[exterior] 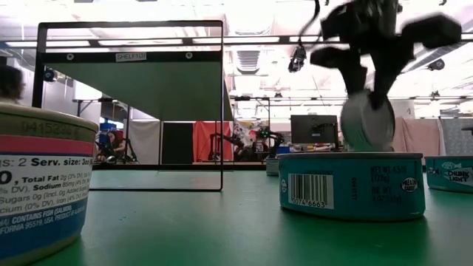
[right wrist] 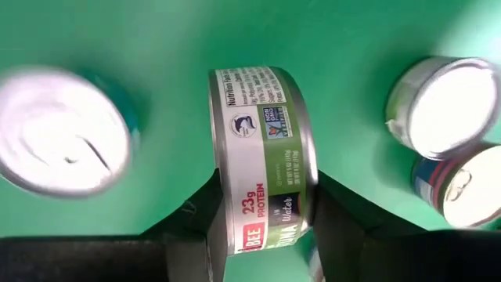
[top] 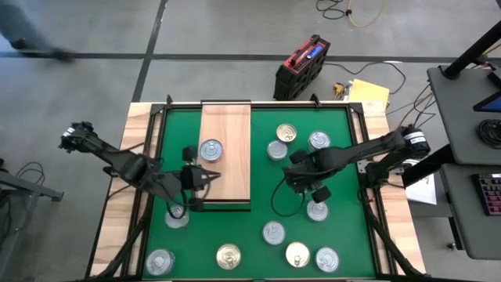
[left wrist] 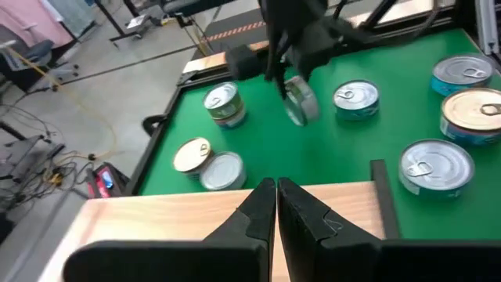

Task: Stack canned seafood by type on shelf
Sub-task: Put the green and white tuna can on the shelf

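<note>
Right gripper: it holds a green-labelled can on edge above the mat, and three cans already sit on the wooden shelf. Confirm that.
Not quite. The high view shows only one can on the wooden shelf, not three. The rest stands: the right gripper holds a green-labelled can on edge above the mat.

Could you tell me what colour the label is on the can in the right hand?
Green and white, clearest in the right wrist view: can.

Left hand [left wrist: 275, 205] shut; right hand [right wrist: 262, 205] gripping.
</note>
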You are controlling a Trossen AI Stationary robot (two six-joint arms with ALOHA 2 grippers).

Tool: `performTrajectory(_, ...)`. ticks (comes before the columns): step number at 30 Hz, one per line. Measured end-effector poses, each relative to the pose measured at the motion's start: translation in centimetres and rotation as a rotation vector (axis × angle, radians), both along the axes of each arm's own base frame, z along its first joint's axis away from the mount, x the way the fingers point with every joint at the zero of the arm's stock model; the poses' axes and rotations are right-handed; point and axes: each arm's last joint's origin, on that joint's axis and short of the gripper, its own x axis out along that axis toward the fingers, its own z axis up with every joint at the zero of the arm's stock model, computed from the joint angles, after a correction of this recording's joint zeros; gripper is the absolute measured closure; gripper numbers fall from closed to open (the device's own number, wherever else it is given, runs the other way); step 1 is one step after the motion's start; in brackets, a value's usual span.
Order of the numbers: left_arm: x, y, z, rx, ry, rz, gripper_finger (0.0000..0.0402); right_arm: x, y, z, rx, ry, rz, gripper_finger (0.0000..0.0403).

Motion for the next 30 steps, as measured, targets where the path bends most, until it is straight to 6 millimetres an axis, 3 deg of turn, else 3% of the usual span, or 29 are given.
performTrajectory(10,-3.5,2.1,1.5,0.008,-0.020,0.071,0.0402,0.3,-3.3,8.6,0.225,-0.328,-0.355,0.0271)
performTrajectory(17,-4.5,2.7,1.3,-0.002,0.018,0.091,0.0402,1.2,-6.3,11.0,0.397,-0.572,-0.499,0.0271)
performTrajectory(23,-4.7,3.0,1.0,0.035,0.019,0.177,0.0402,3.5,-9.4,11.1,0.797,-0.709,-0.565,0.0271)
performTrajectory(30,-5.2,3.5,0.8,0.087,0.012,0.281,0.0402,5.8,-11.2,6.5,1.002,-0.676,-0.645,0.0271)
